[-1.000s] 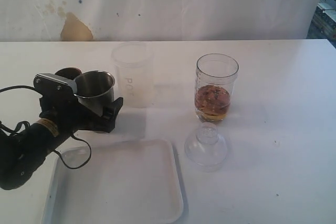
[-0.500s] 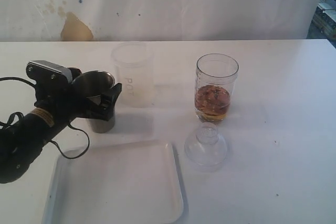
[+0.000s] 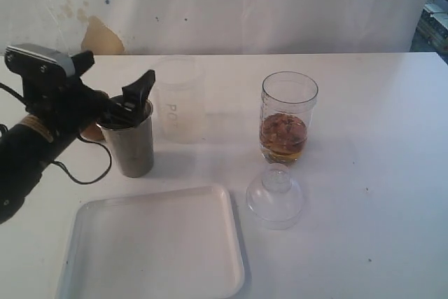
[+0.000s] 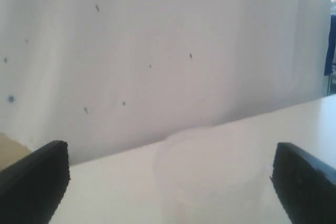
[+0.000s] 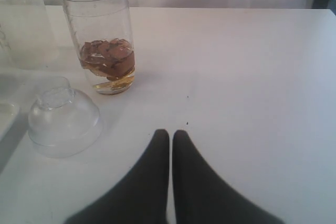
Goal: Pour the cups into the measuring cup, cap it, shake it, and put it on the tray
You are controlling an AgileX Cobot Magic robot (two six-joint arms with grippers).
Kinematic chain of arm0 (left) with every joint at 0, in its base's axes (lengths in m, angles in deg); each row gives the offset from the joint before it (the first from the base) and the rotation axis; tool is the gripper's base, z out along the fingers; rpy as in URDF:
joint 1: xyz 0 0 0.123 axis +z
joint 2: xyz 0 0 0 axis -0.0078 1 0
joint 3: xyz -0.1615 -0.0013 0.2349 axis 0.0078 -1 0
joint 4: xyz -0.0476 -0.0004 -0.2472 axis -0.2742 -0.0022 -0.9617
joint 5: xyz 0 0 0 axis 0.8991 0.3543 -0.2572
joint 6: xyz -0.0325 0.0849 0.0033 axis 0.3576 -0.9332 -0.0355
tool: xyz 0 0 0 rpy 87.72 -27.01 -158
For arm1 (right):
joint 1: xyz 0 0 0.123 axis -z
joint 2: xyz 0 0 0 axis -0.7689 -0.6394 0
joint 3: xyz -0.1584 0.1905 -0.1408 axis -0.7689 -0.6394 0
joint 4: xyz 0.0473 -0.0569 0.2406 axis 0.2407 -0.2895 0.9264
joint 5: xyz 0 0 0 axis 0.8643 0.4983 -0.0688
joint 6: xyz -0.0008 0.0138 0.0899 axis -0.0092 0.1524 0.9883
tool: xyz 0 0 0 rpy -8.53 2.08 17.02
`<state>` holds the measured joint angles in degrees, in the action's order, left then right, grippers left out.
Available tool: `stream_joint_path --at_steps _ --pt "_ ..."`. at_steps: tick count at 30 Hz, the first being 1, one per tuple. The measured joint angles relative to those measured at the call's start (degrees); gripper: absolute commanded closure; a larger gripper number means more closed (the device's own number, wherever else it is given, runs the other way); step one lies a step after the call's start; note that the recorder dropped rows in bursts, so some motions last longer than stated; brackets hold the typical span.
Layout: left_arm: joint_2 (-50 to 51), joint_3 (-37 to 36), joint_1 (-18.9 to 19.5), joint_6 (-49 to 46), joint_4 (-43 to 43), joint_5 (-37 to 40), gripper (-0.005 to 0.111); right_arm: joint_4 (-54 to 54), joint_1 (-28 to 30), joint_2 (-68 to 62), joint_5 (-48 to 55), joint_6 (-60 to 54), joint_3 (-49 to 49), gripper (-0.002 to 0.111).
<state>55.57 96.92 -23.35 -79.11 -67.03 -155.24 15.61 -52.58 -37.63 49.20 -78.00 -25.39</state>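
Observation:
The steel tumbler point(image 3: 134, 148) stands upright on the table by the tray's far left corner. My left gripper point(image 3: 112, 76) hovers just above its rim, open, with nothing between its fingers point(image 4: 37, 182). Beyond them stands the frosted cup point(image 4: 210, 177) point(image 3: 178, 99). The measuring cup point(image 3: 289, 117) point(image 5: 102, 35) holds brown pieces and a little yellow liquid. Its clear domed lid point(image 3: 275, 196) point(image 5: 63, 124) lies on the table in front of it. The white tray point(image 3: 154, 243) lies at the front left. My right gripper point(image 5: 171, 135) is shut and empty, well away from the lid. A brown bit of the wooden cup point(image 3: 92, 131) shows behind my left arm.
A white backdrop point(image 3: 231, 5) with stains hangs along the table's far edge. The left arm's black cable point(image 3: 84, 173) loops over the table beside the tumbler. The frosted cup point(image 5: 23, 24) and a corner of the tray point(image 5: 5, 114) also show in the right wrist view.
My left gripper has risen straight up, from around the tumbler to above its rim. The tumbler now stands by itself on the table. The right gripper has not moved.

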Motion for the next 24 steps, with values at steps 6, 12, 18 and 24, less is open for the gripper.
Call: stream_joint_path --at_steps 6,12,18,24 --pt "-11.22 0.0 0.0 0.0 0.0 6.88 0.013 0.0 0.0 0.0 0.0 0.0 0.0 0.106" --pt "-23.82 0.0 0.0 0.0 0.0 21.94 0.043 0.0 0.0 0.0 0.0 0.0 0.0 0.106" --pt "-37.73 0.0 0.0 -0.1 0.0 40.02 0.087 0.0 0.0 0.0 0.0 0.0 0.0 0.106" --pt "-50.21 -0.1 0.0 -0.1 0.0 56.59 0.107 0.0 0.0 0.0 0.0 0.0 0.0 0.106"
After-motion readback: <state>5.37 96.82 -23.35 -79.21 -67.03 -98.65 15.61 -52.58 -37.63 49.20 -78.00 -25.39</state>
